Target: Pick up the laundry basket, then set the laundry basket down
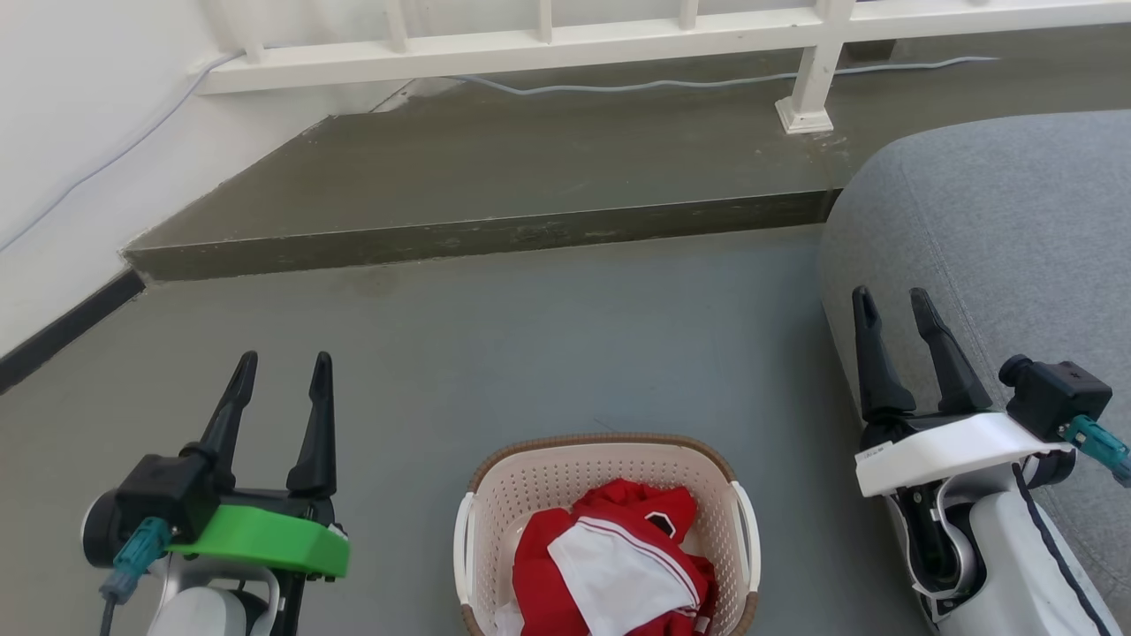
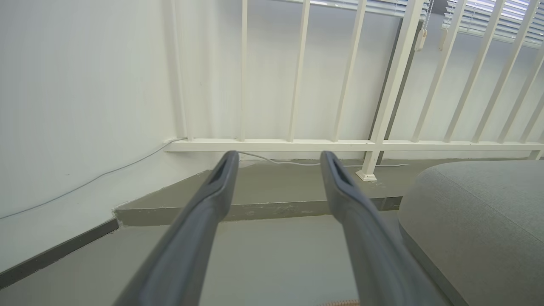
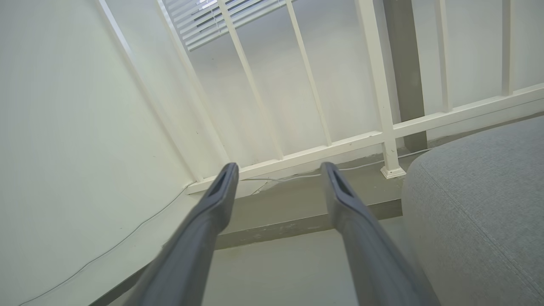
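Laundry basket point(image 1: 610, 438) sits on the grey floor point(image 1: 548, 336) at the bottom middle of the head view, closest to the robot, near edge cut off by the frame. It is loaded with red and white clothes point(image 1: 618, 565), with a white handle on each side, left handle point(image 1: 462, 548) and right handle point(image 1: 749, 539). Left gripper point(image 1: 286, 358) hovers off to the basket's left, fingers apart, holding nothing. Right gripper point(image 1: 891, 296) hovers to the basket's right, fingers also apart and empty, just beside the grey sofa point(image 1: 998, 230). Both point forward past the basket, not down at the handles, so the pick-up is not yet begun. Risks: a long finger missing a thin handle and hooking the perforated wall instead; uneven grips tilting the basket and spilling clothes; the right arm brushing the sofa on the way in. Farther out is the raised step point(image 1: 477, 237), then a cable point(image 1: 618, 86) and the white railing point(image 1: 530, 44).
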